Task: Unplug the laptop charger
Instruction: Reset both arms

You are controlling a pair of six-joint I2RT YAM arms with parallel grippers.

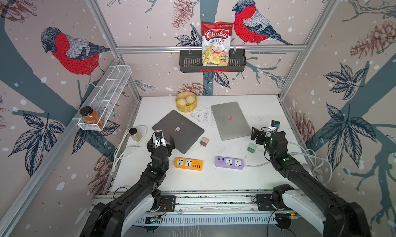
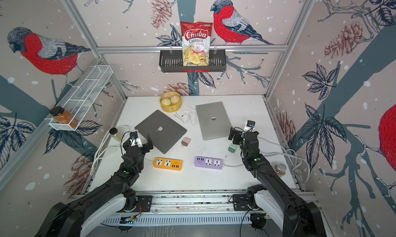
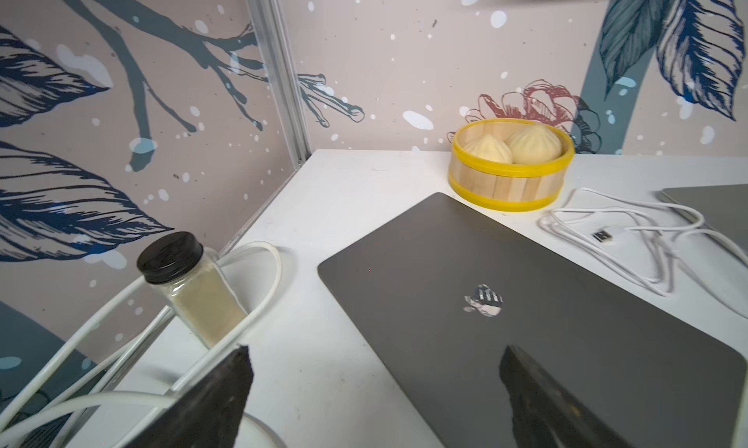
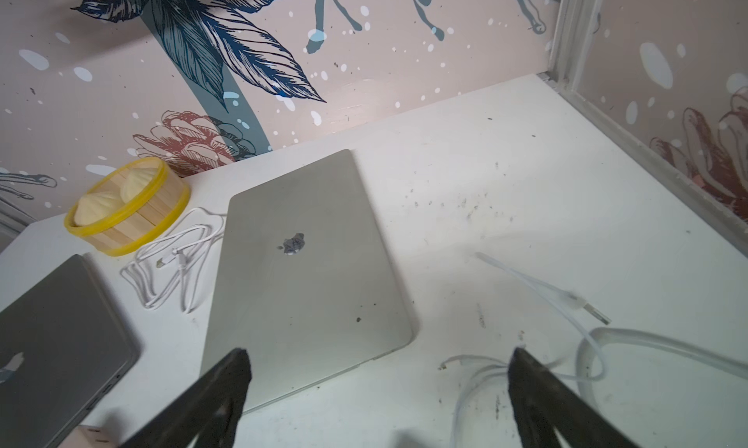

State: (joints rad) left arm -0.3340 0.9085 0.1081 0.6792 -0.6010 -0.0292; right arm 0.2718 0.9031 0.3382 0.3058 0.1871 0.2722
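A pink charger brick (image 1: pixel 204 142) lies loose on the table, prongs bare, between the dark grey laptop (image 1: pixel 177 131) and the orange power strip (image 1: pixel 188 163). A green charger brick (image 1: pixel 251 148) lies loose by the purple power strip (image 1: pixel 229 162). Both strips' sockets show nothing plugged in. My left gripper (image 1: pixel 160 142) hangs open over the dark laptop's (image 3: pixel 526 304) near left corner, nothing between its fingers (image 3: pixel 226 385). My right gripper (image 1: pixel 262 132) stands open at the silver laptop's (image 4: pixel 303 264) near right corner, also with nothing in it. A loose white cable end (image 4: pixel 591 310) lies beside it.
A coiled white cable (image 1: pixel 202 116) lies between the laptops, with a yellow steamer of buns (image 1: pixel 186 101) behind it. A black-lidded jar (image 3: pixel 194 288) stands inside thick white cable loops at the left edge. Another jar (image 2: pixel 280 168) and more cable sit at the right edge.
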